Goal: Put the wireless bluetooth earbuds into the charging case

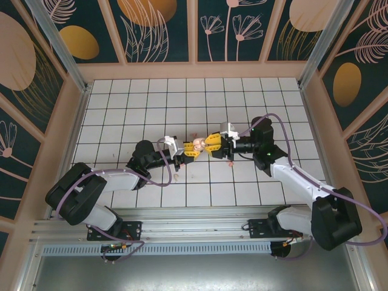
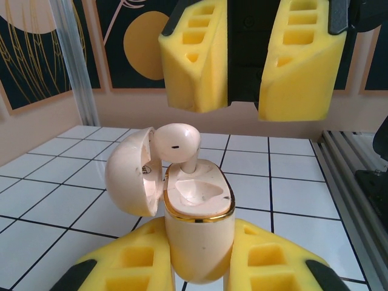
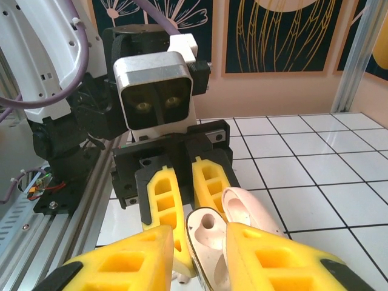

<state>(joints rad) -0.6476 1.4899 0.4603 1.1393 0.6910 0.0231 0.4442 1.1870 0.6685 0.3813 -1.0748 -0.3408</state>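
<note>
The left end effector (image 2: 200, 245) is pressed together on the lower body of a beige charging case (image 2: 200, 242), holding it upright above the white tiled desk (image 1: 242, 109). The case's lid (image 2: 130, 173) hangs open to one side, and a gold band runs round the open mouth. A beige earbud (image 2: 176, 144) stands in the case with its stem down in one socket and its round head up above the rim, directly over the left end effector's grip.

The right end effector (image 2: 242, 112) faces the left one from just beyond the earbud's head. Its yellow fingers (image 2: 194, 60) are spread, with nothing between them, and the earbud sits just clear of their tips, off to one side of the gap.

On the desk, a pale earbud (image 1: 176, 177) lies near the left end effector, on the side toward the arm bases. A pink earbud (image 1: 231, 162) lies close beside the right end effector, on that same side.
</note>
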